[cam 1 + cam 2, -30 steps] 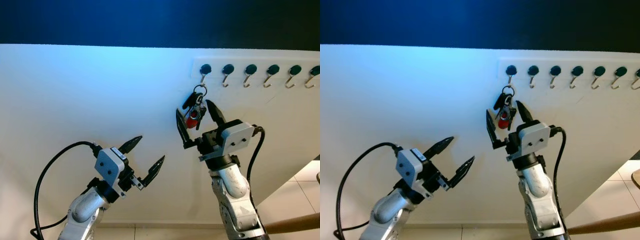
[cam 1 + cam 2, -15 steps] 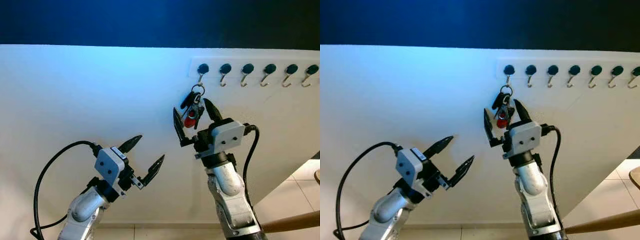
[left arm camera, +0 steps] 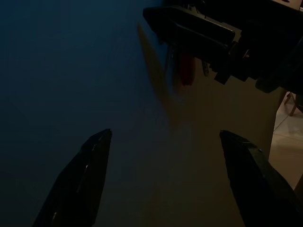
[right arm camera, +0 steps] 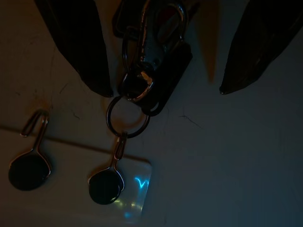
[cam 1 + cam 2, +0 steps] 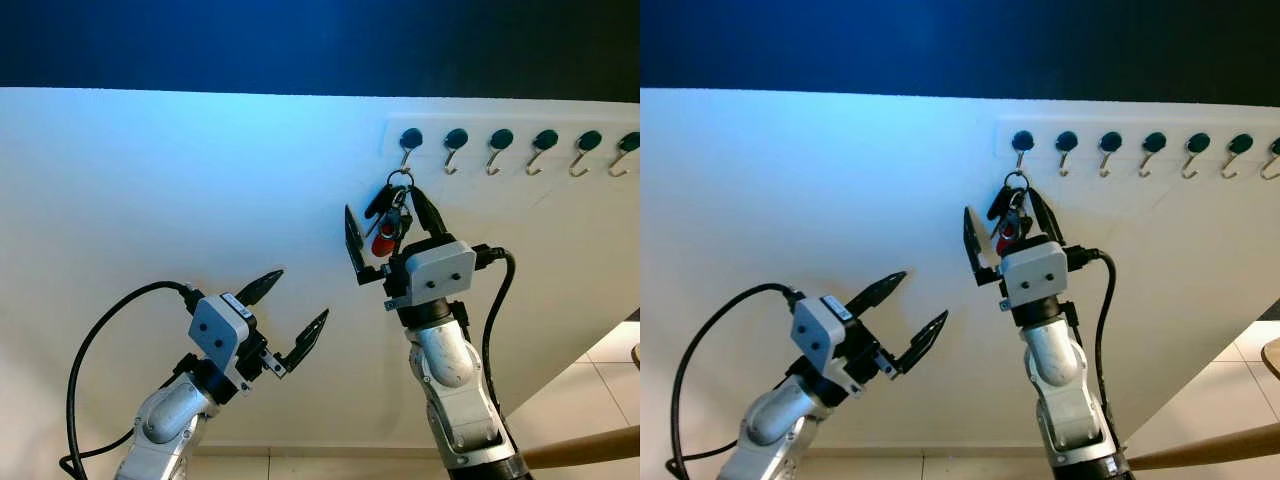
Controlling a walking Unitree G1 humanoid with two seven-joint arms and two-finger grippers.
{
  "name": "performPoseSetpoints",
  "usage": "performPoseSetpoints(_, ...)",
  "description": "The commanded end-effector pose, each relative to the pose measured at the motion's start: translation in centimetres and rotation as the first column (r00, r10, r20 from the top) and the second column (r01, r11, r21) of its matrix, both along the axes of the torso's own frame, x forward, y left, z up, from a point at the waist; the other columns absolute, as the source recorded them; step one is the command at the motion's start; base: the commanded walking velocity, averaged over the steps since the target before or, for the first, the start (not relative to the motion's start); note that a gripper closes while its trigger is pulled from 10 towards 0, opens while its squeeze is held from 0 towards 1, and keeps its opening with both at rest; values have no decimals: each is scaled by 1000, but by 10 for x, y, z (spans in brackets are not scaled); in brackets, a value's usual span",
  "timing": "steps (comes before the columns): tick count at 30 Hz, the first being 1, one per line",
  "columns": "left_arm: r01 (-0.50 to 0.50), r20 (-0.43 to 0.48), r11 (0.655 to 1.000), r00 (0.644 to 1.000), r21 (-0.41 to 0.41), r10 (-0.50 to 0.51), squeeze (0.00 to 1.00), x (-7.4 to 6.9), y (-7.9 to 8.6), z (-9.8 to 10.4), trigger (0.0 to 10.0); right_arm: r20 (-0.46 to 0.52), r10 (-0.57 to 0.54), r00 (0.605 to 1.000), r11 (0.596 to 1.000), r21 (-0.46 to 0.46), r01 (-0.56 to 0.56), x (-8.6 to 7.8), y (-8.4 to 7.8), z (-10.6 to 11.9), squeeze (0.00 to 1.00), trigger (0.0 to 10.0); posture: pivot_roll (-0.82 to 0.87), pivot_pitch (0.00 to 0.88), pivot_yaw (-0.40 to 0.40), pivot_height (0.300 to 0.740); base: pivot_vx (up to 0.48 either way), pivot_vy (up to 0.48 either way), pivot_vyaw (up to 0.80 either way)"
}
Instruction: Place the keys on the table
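Right gripper (image 5: 385, 222) has risen, open fingers now straddling the keys (image 5: 389, 217) on the rack's end hook (image 5: 407, 146); grasp imminent.

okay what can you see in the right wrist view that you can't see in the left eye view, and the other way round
Right wrist view alone: close detail, the key ring looped over the first hook, a metal clasp above it. Left eye view alone: the left pincer open, low and away from the wall hooks, and the row of hooks running to the right. Both: the keys hanging between the open right pincer fingers, not gripped.
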State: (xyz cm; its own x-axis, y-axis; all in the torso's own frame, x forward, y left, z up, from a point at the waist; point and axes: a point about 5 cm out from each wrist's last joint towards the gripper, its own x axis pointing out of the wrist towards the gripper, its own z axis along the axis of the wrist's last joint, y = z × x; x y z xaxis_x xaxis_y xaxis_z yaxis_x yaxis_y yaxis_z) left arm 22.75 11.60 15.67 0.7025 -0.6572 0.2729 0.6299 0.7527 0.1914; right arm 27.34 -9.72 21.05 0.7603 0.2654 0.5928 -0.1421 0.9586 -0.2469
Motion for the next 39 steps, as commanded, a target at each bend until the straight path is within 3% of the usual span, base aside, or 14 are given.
performPoseSetpoints(1,2,9,999,1000,33,-2,0,0,2,1,10000,2,-5,1000,1000,1,5,0,1,-1,0,8039,42,55,-19,740,0,0,0)
performPoseSetpoints(2,2,9,999,1000,33,-2,0,0,2,1,10000,2,-6,1000,1000,1,6,0,1,-1,0,2000,43,57,-19,740,0,0,0)
performPoseSetpoints(3,1,9,999,1000,32,-2,0,0,2,1,10000,2,-8,1000,1000,1,7,0,1,-1,0,2000,43,57,-19,740,0,0,0)
performPoseSetpoints(4,2,9,999,1000,33,-2,0,0,2,1,10000,1,-7,1000,1000,0,7,1,1,-1,0,0,43,58,-19,740,0,0,0)
performPoseSetpoints(22,3,12,999,1000,36,-4,0,0,2,2,10000,4,-7,1000,1000,10,7,0,1,1,0,0,42,60,-16,740,0,0,0)
performPoseSetpoints(32,12,21,999,1000,40,-13,0,1,1,6,10000,53,-8,999,998,63,4,-2,-3,16,0,0,43,64,-12,740,0,0,0)
performPoseSetpoints(35,26,27,999,999,36,-27,0,1,-2,8,10000,72,-1,997,997,76,-5,-3,-2,23,0,392,43,67,-11,740,0,0,0)
performPoseSetpoints(37,36,33,999,999,31,-37,0,2,-4,11,10000,84,13,996,997,79,-19,-5,0,29,0,1608,43,70,-10,740,0,0,0)
performPoseSetpoints(39,41,38,999,998,28,-42,0,3,-6,13,10000,97,29,995,996,82,-37,-7,2,34,0,1961,43,70,-10,740,0,0,0)
